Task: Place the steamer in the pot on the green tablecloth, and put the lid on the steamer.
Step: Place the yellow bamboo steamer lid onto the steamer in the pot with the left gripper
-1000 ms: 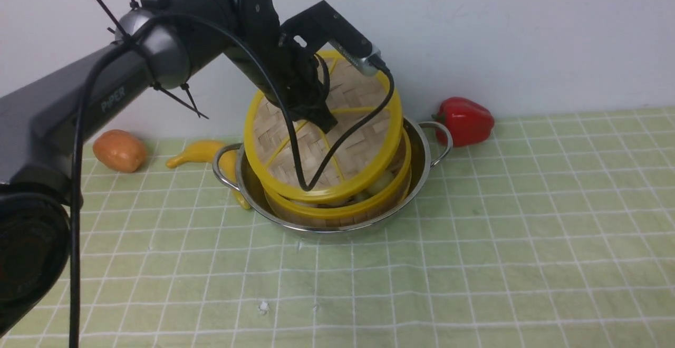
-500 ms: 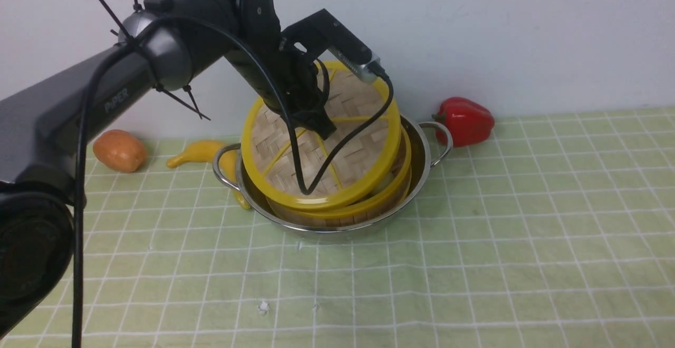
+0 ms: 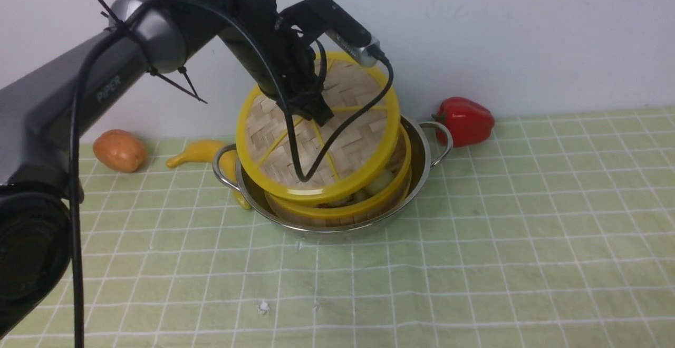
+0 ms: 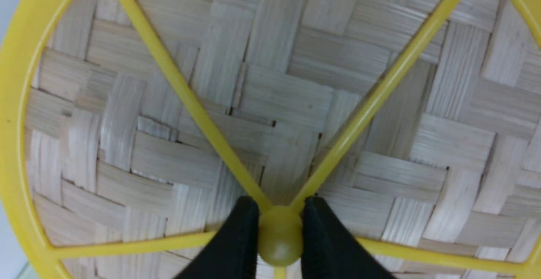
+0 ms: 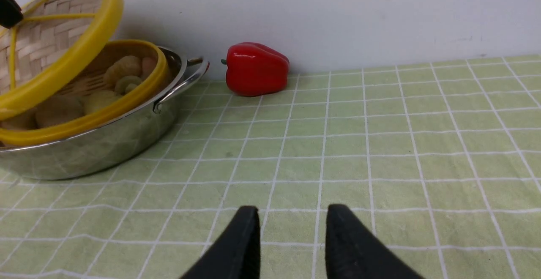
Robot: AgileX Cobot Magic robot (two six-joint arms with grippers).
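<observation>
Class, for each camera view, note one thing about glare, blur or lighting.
Front view: soft overall, the left arm blurred close up. Left wrist view: the lid shows sharp, evenly lit weave. Right wrist view: white glare on the pepper; the pot mirrors the grid of the cloth.

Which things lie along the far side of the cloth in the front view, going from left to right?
Orange rounded item → yellow curved item → pot → red bell pepper.
</observation>
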